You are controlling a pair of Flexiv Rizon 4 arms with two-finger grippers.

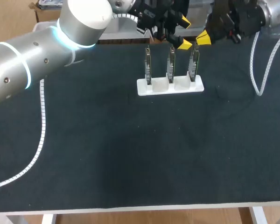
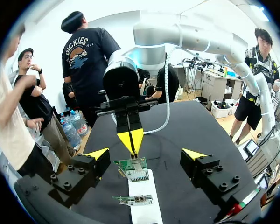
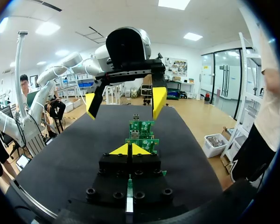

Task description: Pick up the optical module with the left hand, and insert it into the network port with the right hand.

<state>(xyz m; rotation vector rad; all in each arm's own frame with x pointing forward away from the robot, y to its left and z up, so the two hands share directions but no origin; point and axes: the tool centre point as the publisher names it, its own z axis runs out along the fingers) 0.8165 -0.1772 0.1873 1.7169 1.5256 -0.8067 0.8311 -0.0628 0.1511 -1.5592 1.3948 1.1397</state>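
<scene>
Three green circuit boards stand upright in a white holder at the table's far middle: left, middle, right. My left gripper hangs open above the middle and right boards. In its own view its fingers straddle the farthest board without touching it. My right gripper is shut, its tips pointing mostly sideways, to the left, just over that board's top edge. In the right wrist view the shut tips sit before the nearest board. I cannot make out a separate optical module.
White cables trail over the dark table mat, one at the left and one at the right. The table's front edge runs along the near side.
</scene>
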